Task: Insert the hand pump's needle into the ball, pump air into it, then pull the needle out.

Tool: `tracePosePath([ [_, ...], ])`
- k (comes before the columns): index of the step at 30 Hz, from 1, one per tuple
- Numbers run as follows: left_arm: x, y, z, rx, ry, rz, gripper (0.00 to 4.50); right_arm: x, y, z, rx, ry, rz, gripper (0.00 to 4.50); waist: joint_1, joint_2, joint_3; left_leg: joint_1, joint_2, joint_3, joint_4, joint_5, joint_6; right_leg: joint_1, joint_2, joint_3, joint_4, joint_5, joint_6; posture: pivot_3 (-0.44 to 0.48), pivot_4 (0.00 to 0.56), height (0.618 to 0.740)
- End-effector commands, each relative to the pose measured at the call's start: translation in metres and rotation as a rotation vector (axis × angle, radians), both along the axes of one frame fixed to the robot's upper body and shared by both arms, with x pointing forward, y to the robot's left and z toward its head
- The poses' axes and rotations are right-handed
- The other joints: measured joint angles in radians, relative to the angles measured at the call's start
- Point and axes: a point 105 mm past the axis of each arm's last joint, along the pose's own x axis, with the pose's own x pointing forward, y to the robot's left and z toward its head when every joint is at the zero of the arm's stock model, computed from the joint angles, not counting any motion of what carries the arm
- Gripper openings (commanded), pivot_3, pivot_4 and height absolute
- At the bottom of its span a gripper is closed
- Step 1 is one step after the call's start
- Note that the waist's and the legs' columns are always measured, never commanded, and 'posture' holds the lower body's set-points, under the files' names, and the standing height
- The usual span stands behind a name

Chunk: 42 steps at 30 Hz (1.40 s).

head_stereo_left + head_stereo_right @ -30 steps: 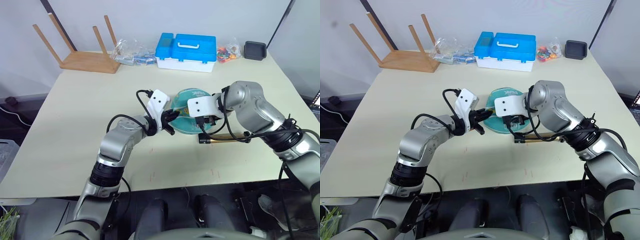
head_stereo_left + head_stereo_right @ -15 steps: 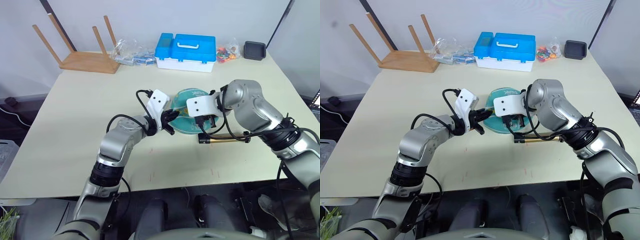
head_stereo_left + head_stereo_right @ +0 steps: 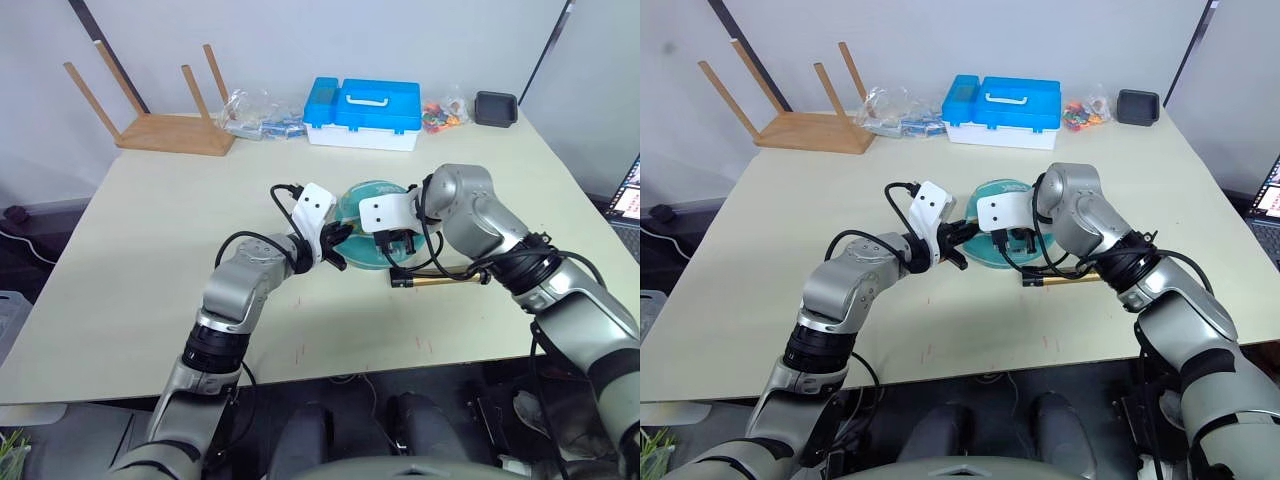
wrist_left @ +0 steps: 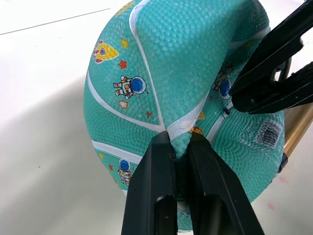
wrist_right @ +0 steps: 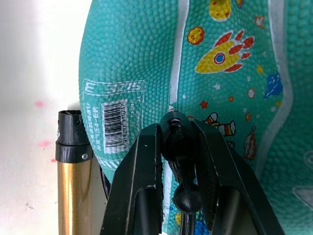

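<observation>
The teal ball (image 3: pixel 362 203), soft and partly flat, lies at mid-table. My left gripper (image 4: pixel 180 143) is shut on a raised fold of its skin along a white seam. From the other side my right gripper (image 5: pixel 177 139) is shut on the needle's black fitting (image 5: pixel 174 128), which presses against the ball (image 5: pixel 146 54) beside a barcode label. The metal pin itself is hidden. Just right of the ball, the bronze-gold hand pump (image 3: pixel 442 282) lies flat on the table, and its thin black hose (image 3: pixel 440 262) loops up to my right gripper (image 3: pixel 397 244).
Along the far edge of the table (image 3: pixel 150 230) stand an upturned wooden stool (image 3: pixel 165 125), a clear plastic bag (image 3: pixel 255 108), a blue and white toolbox (image 3: pixel 362 100), small colourful pieces (image 3: pixel 437 115) and a black tray (image 3: pixel 495 107).
The camera has shifted a little. My right gripper has edged slightly left, closer against the ball. My left gripper keeps its hold on the fold.
</observation>
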Motion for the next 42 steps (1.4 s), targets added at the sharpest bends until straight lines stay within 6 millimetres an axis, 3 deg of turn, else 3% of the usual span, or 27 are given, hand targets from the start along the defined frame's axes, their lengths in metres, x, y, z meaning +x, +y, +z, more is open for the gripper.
tracePosePath([
  [1, -0.007, 0.001, -0.020, 0.019, 0.083, -0.008, 0.00, 0.001, -0.018, -0.059, -0.100, 0.132, -0.102, 0.37, -0.008, -0.003, -0.007, 0.002, 0.000, 0.000, -0.001, 0.000, 0.000, 0.002, 0.001, 0.001, 0.000, 0.000, 0.000, 0.000, 0.150, 0.740],
  [6, -0.008, 0.001, -0.022, 0.007, 0.097, -0.006, 0.00, 0.003, -0.010, -0.085, -0.102, 0.183, -0.131, 0.37, -0.016, -0.008, -0.016, 0.014, 0.001, 0.002, -0.008, 0.000, 0.000, 0.010, 0.001, 0.003, -0.001, -0.004, -0.006, 0.000, 0.150, 0.740],
  [8, -0.008, 0.001, -0.022, 0.007, 0.100, -0.003, 0.00, 0.004, -0.009, -0.093, -0.104, 0.198, -0.147, 0.37, -0.017, -0.008, -0.020, 0.029, 0.002, 0.001, -0.015, -0.001, -0.001, 0.020, 0.004, 0.005, -0.001, -0.008, -0.011, 0.000, 0.150, 0.740],
  [15, -0.006, 0.000, -0.023, -0.002, 0.113, -0.001, 0.00, 0.008, -0.007, -0.117, -0.092, 0.221, -0.214, 0.37, -0.035, -0.007, -0.036, 0.038, 0.003, -0.011, -0.017, -0.006, -0.009, 0.024, 0.014, 0.007, -0.001, -0.010, -0.015, 0.000, 0.150, 0.740],
  [17, -0.006, 0.001, -0.023, 0.000, 0.112, 0.000, 0.00, 0.009, -0.006, -0.118, -0.076, 0.216, -0.225, 0.37, -0.038, -0.006, -0.039, 0.048, 0.003, -0.016, -0.018, -0.012, -0.019, 0.037, 0.013, 0.010, -0.001, -0.015, -0.019, 0.000, 0.150, 0.740],
  [19, -0.006, 0.004, -0.023, 0.005, 0.110, 0.006, 0.00, 0.016, -0.002, -0.103, -0.004, 0.198, -0.238, 0.37, -0.038, -0.005, -0.040, 0.052, 0.002, -0.026, -0.018, -0.017, -0.027, 0.039, 0.012, 0.009, -0.001, -0.018, -0.017, 0.000, 0.150, 0.740],
  [22, -0.005, 0.007, -0.022, 0.012, 0.099, 0.010, 0.00, 0.023, 0.005, -0.061, 0.145, 0.160, -0.215, 0.37, -0.037, -0.004, -0.039, 0.052, 0.000, -0.036, -0.017, -0.018, -0.030, 0.039, 0.012, 0.007, -0.001, -0.018, -0.017, 0.000, 0.150, 0.740],
  [27, -0.003, 0.009, -0.022, 0.041, 0.083, 0.001, 0.00, 0.016, 0.001, -0.012, 0.261, 0.077, -0.176, 0.37, -0.024, 0.012, -0.022, 0.046, -0.004, -0.039, -0.014, -0.017, -0.030, 0.031, 0.017, 0.005, -0.001, -0.018, -0.017, 0.000, 0.150, 0.740],
  [31, 0.000, 0.008, -0.022, 0.054, 0.072, -0.001, 0.00, 0.001, 0.002, -0.001, 0.311, 0.109, -0.155, 0.37, 0.003, 0.018, -0.016, 0.017, -0.010, -0.041, -0.014, -0.012, -0.030, 0.005, 0.017, 0.004, 0.001, -0.015, -0.012, 0.000, 0.150, 0.740],
  [33, 0.001, 0.007, -0.021, 0.060, 0.067, -0.005, 0.00, -0.001, -0.002, 0.001, 0.317, 0.103, -0.166, 1.40, 0.017, 0.018, -0.014, 0.009, -0.011, -0.042, -0.014, -0.010, -0.032, -0.004, 0.016, 0.005, 0.002, -0.014, -0.012, 0.000, 0.150, 0.740],
  [34, 0.002, 0.007, -0.021, 0.064, 0.063, -0.007, 0.00, -0.002, -0.004, 0.009, 0.360, 0.093, -0.189, 1.64, 0.019, 0.018, -0.012, 0.007, -0.013, -0.043, -0.014, -0.009, -0.034, -0.005, 0.014, 0.004, 0.002, -0.015, -0.012, 0.000, 0.150, 0.740],
  [37, 0.004, 0.007, -0.019, 0.068, 0.059, -0.009, 0.00, -0.009, -0.013, 0.032, 0.459, 0.068, -0.214, 3.01, 0.023, 0.018, -0.007, 0.003, -0.018, -0.047, -0.014, -0.011, -0.030, -0.007, 0.009, 0.002, 0.001, -0.014, -0.012, 0.000, 0.150, 0.740],
  [42, 0.005, 0.006, -0.015, 0.065, 0.048, -0.022, 0.00, -0.041, -0.046, 0.057, 0.528, 0.030, -0.172, 3.01, 0.041, 0.016, 0.001, -0.008, -0.021, -0.052, -0.009, -0.010, -0.030, -0.014, 0.007, -0.001, 0.001, -0.013, -0.010, 0.000, 0.150, 0.740],
])
